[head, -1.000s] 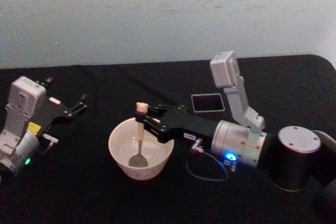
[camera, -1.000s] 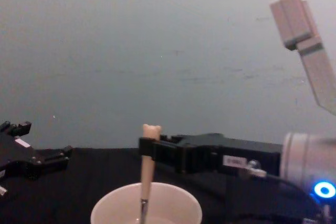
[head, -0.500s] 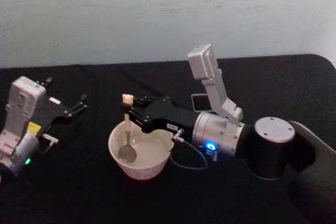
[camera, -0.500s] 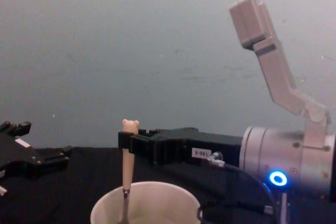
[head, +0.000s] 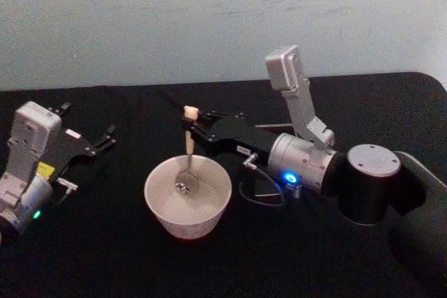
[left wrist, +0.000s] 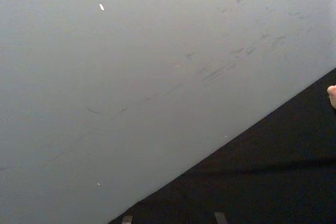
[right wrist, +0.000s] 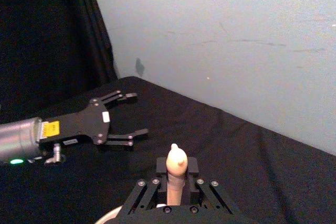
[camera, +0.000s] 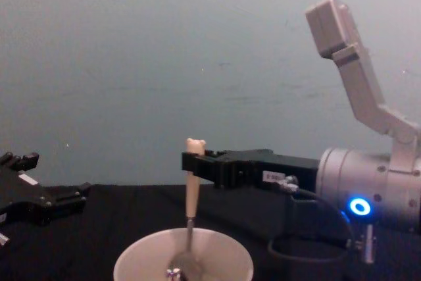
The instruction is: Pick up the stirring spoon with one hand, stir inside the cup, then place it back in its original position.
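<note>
At bench centre, the right claw (head: pixel 189 130) reaches in from the robot's right, level and well above the black bench (head: pixel 105 242). Its fingers are pressed against the cream handle of the spoon (head: pixel 188 153), pinching it just below the bear-head top, which stands clear above the fingertips. In the right wrist view the claw (right wrist: pixel 177 178) has the spoon's top (right wrist: pixel 177 162) clamped between both fingers.

Spoon attitude: near upright, leaning slightly, with the metal end down inside the cup (head: pixel 183 225). In the chest view the spoon (camera: pixel 191 208) drops from the claw (camera: pixel 193 164) past the rim of the cup (camera: pixel 138 261), and its round metal end sits low near the cup's middle. Contact with the cup floor cannot be confirmed.

A blue ring light (head: pixel 288 178) glows on the right arm behind the claw.

The left claw (head: pixel 87 125) is parked at the bench's left side, fingers spread and holding nothing, well apart from the cup.
</note>
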Motion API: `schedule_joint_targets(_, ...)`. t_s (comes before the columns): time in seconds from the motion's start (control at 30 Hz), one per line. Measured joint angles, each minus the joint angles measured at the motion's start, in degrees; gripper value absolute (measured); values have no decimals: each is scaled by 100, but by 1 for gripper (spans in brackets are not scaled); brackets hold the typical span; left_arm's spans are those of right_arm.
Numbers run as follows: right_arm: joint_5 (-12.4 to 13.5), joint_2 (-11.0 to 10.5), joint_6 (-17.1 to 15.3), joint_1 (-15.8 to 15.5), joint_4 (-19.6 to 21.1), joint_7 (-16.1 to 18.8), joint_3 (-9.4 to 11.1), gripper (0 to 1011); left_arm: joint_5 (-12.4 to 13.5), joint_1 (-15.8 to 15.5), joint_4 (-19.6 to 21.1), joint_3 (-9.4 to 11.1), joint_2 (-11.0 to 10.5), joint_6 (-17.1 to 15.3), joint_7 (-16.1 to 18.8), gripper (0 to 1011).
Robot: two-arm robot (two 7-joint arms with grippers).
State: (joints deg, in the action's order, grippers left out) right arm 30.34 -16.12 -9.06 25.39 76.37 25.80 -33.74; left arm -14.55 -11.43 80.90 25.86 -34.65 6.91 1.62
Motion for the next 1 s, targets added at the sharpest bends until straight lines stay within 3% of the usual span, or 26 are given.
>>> schedule_joint_targets(0.27, -49, -193, -57, -108, 159, 24, 107, 218, 0, 0, 0, 0, 0, 0, 0, 1001)
schedule_joint_targets(0.67, 81, -624, -204, -524, 907, 238, 179, 218, 0, 0, 0, 0, 0, 0, 0, 1001)
schedule_joint_targets(1.0, 241, -742, -265, -649, 1235, 420, -23, 218, 0, 0, 0, 0, 0, 0, 0, 1001)
